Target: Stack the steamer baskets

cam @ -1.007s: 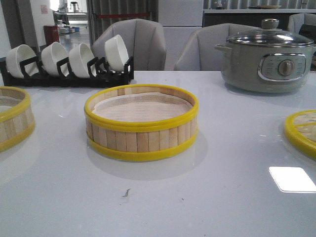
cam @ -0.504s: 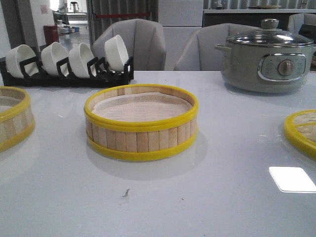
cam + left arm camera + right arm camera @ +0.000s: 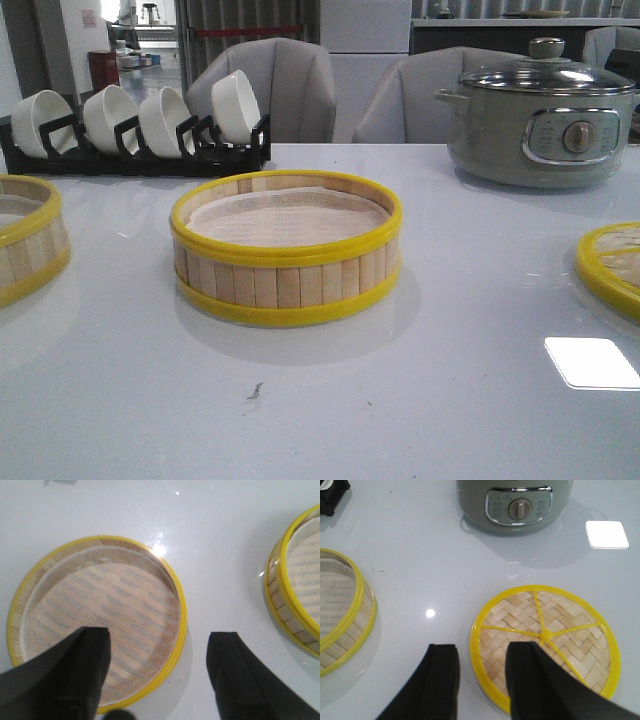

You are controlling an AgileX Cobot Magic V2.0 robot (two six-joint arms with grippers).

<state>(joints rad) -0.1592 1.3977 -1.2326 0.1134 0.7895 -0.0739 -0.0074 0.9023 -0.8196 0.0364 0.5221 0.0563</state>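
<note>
One steamer basket (image 3: 285, 250) stands in the middle of the table, its pale wooden bottom bare. A second basket (image 3: 25, 245) is cut off at the left edge. The woven-bamboo lid (image 3: 612, 265) lies flat at the right edge. Neither gripper shows in the front view. My left gripper (image 3: 159, 639) is open above the left basket (image 3: 100, 595), one finger over its inside and one outside its rim. The middle basket also shows in the left wrist view (image 3: 295, 595). My right gripper (image 3: 482, 652) is open, its fingers on either side of the lid's (image 3: 570, 625) near rim. The middle basket (image 3: 342, 610) lies beside it.
A grey electric pot (image 3: 545, 115) with a glass lid stands at the back right, also in the right wrist view (image 3: 520, 502). A black rack of white bowls (image 3: 135, 125) stands at the back left. Grey chairs stand behind the table.
</note>
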